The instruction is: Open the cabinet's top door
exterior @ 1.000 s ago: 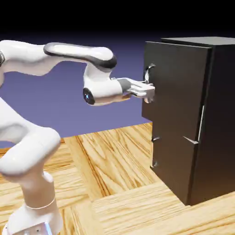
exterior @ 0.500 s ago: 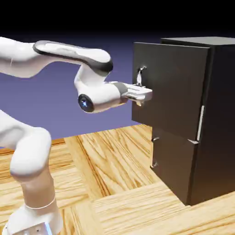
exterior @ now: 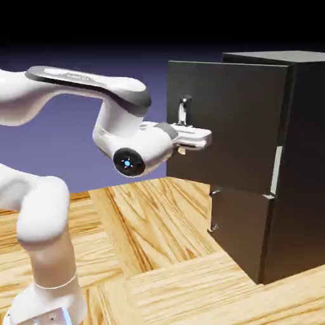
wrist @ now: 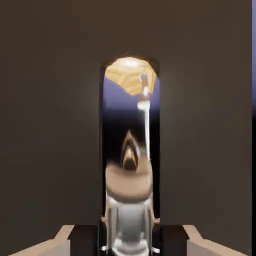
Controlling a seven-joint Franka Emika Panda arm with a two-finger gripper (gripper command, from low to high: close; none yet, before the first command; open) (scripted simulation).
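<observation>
Robot arm held the top door (exterior: 228, 120) ajar at the black cabinet (exterior: 298, 159).

The fingers (exterior: 190, 136) were clenched on the door's silver handle (exterior: 183, 111); the door stood swung out to the left, its free edge over the wooden desk (exterior: 159, 254). The hand view alone showed the bright bar (wrist: 146, 125) close up between dark panels. No writing was legible. Open desk lay left of the cabinet.
</observation>
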